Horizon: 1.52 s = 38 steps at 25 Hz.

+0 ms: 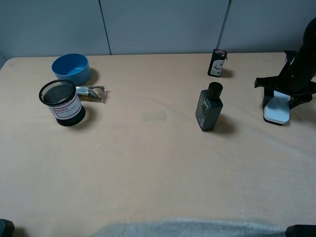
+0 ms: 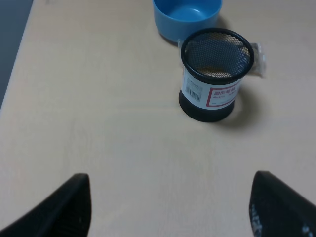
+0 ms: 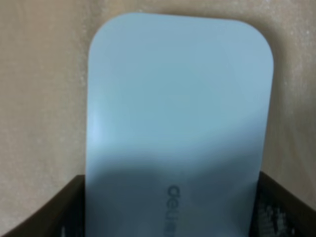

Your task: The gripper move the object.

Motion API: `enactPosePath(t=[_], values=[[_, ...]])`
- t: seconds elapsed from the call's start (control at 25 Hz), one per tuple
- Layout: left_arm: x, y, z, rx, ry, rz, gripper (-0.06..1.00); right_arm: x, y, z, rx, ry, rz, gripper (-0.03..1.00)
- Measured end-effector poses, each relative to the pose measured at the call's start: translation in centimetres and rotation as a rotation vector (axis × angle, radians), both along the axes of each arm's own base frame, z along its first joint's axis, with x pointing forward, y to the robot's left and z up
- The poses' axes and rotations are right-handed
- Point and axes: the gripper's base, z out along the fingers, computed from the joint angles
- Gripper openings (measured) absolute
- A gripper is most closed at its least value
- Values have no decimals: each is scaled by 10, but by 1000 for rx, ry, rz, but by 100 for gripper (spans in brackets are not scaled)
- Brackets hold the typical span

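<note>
Right pincer (image 3: 170, 213) clamps the smooth, white, rounded-rectangular object (image 3: 180, 108).

Beige table (image 1: 148, 168) backed by a grey-blue panelled wall (image 1: 163, 24).

The white object (image 3: 180, 113) bears faint grey lettering near one short end, beginning "de" and seemingly reading "deli"; the last letters are blurred. The mesh cup (image 2: 215, 74), at nine o'clock on the surface (image 1: 158, 168), wears a white label (image 2: 210, 95) with a barcode and a red-framed box of characters too small to read. Print on the grey bottle (image 1: 209, 109) toward three o'clock and the black packet (image 1: 217, 62) at one o'clock is illegible.
</note>
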Motion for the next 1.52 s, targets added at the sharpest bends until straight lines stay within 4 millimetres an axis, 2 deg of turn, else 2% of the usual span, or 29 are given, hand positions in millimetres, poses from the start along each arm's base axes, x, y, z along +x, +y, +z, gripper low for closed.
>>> enactPosePath(t=[0.52,0.64,0.96,1.12,1.36,1.52], values=[[0,0,0,0,0,0,73,0,0,0,-1,2,12,47],[0,0,0,0,0,0,73,-1,0,5,-4,3,27,47],[0,0,0,0,0,0,73,7,-1,48,-17,-48,52,47],[0,0,0,0,0,0,73,16,2,79,-29,-109,75,47],[0,0,0,0,0,0,73,31,16,116,-64,-165,135,47],[0,0,0,0,0,0,73,42,33,143,-77,-229,179,46]])
